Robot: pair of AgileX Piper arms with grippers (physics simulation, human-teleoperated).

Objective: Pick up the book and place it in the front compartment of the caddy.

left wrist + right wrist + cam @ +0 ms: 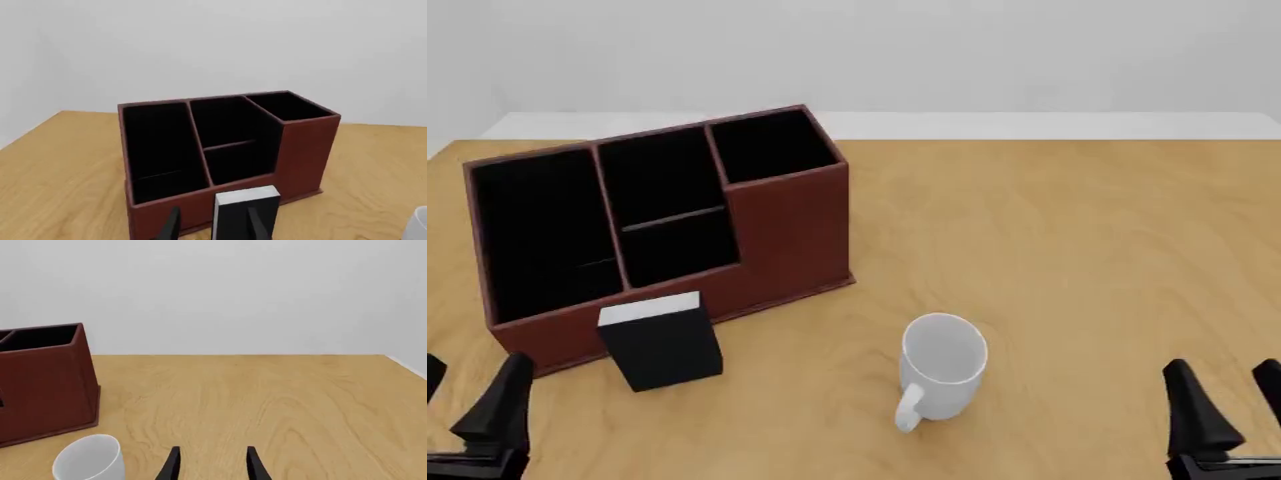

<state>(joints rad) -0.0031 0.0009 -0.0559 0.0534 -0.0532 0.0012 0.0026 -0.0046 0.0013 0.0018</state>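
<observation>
Left end effector (467, 405), fingers apart and holding nothing, low at the near edge of the surface (1068, 250). The book (662, 342) stands just ahead of it and slightly to its right, against the caddy (781, 235) front wall. Right end effector (1225, 400) likewise open and empty, the white mug (941, 368) ahead to its left. Step: approach, grasp not begun; next, the left closes on the book's sides.

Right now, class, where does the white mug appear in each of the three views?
Front view: white mug right of centre, near edge, handle towards the camera.
Left wrist view: only a sliver at the picture's edge.
Right wrist view: rim and body in a corner.
Shared landmark: the caddy.
</observation>
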